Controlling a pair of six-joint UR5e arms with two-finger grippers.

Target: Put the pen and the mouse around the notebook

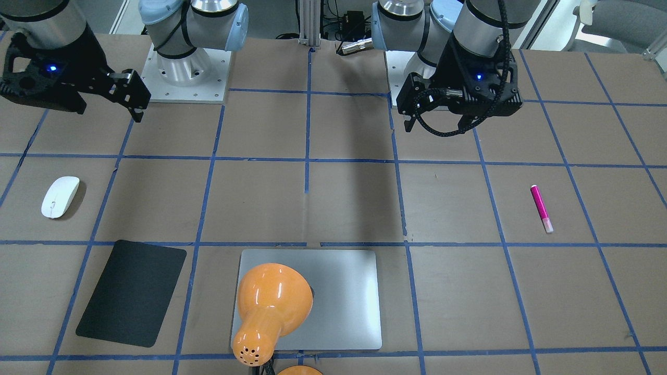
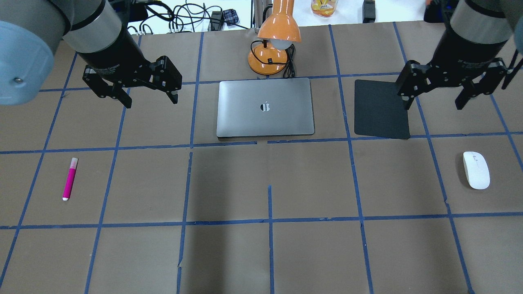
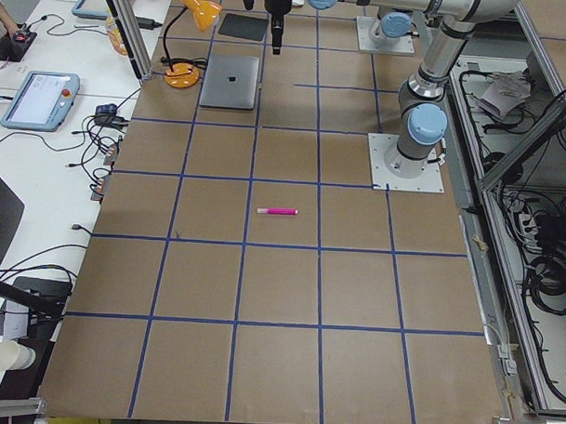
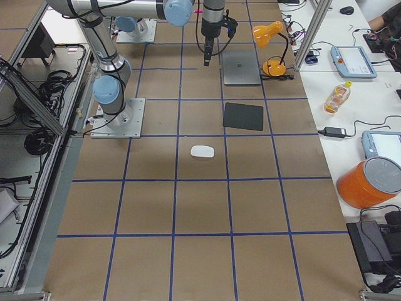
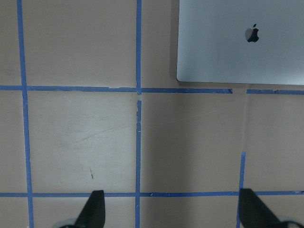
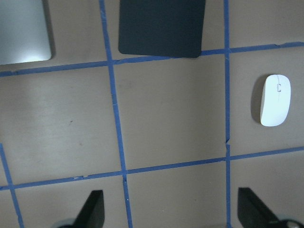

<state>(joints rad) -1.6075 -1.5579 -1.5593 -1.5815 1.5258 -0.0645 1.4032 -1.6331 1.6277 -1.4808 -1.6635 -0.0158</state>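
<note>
Starting the pickups seems to be the step in hand: the left end effector (image 2: pixel 151 100) and the right end effector (image 2: pixel 433 104) hang above the brown worktop (image 2: pixel 310 183), fingers apart and empty. The slim magenta-pink pen (image 2: pixel 70 179) lies at the middle left of the overhead view and the small white oval mouse (image 2: pixel 476 170) at the middle right, both well apart from the flat silver-grey notebook (image 2: pixel 265 107) at upper centre. It is better to close across the narrow width of the pen, then set it just beside the notebook

Brown table (image 2: pixel 310 183) gridded with blue tape (image 2: pixel 269 245), orange desk lamp (image 2: pixel 280 28)
</note>
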